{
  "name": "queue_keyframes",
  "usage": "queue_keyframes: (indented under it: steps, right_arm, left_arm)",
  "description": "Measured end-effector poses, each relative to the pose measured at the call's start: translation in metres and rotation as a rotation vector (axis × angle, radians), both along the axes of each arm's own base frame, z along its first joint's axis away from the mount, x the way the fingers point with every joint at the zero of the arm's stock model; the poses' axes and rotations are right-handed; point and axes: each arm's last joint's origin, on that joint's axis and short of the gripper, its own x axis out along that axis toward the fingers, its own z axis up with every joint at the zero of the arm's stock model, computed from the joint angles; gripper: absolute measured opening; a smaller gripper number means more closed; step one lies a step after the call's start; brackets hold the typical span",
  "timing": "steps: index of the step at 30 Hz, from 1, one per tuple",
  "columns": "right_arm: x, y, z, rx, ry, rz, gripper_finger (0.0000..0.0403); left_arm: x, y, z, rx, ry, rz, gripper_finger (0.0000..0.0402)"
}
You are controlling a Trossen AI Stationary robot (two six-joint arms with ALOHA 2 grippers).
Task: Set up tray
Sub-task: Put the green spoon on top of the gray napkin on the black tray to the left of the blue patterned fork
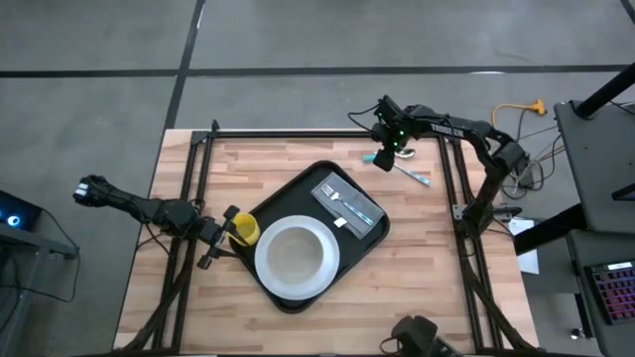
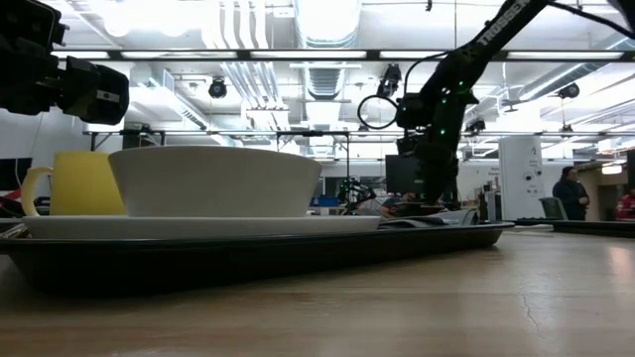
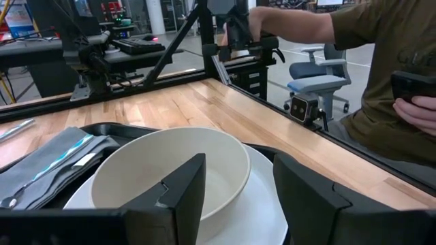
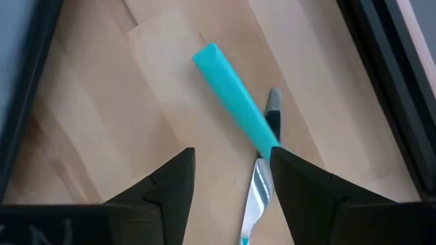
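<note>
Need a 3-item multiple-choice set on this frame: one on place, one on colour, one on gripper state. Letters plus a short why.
1. Where is the yellow mug?
A. on the tray's end nearest the left gripper
B. on the bare table by the right arm
C. inside the bowl

2. What colour is the handle of the utensil lying on the table below the right gripper?
A. red
B. teal
C. black

3. How do the left gripper's jaws stand?
A. shut on the mug
B. shut on the tray rim
C. open, holding nothing

Key: 1 A, high view shows the mug on the tray beside the plate; 2 B, right wrist view shows a teal handle; 3 C, left wrist view shows the fingers apart with nothing between them.
</note>
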Motion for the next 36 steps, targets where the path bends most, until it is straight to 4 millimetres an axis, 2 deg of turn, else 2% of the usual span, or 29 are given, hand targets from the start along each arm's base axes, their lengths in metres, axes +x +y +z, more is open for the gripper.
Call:
queue_keyframes:
  steps: [12,26,33,36]
  right_arm:
    - [0.008,-0.02,-0.001,0.014,0.028,0.1,0.0183]
    - [0.016,-0.034,-0.044,0.11,0.079,0.243,0.0182]
    - [0.017,-0.035,-0.049,0.109,0.086,0.265,0.0181]
    - [0.017,-0.035,-0.049,0.08,0.12,0.271,0.0168]
  left_arm:
    - [0.0,0.0,0.0,0.0,0.0,0.0,0.0159]
    - [0.0,0.0,0.0,0.0,0.0,0.0,0.0159]
    - [0.0,0.0,0.0,0.0,0.0,0.0,0.0159]
    - [0.0,0.0,0.0,0.0,0.0,0.0,0.0159]
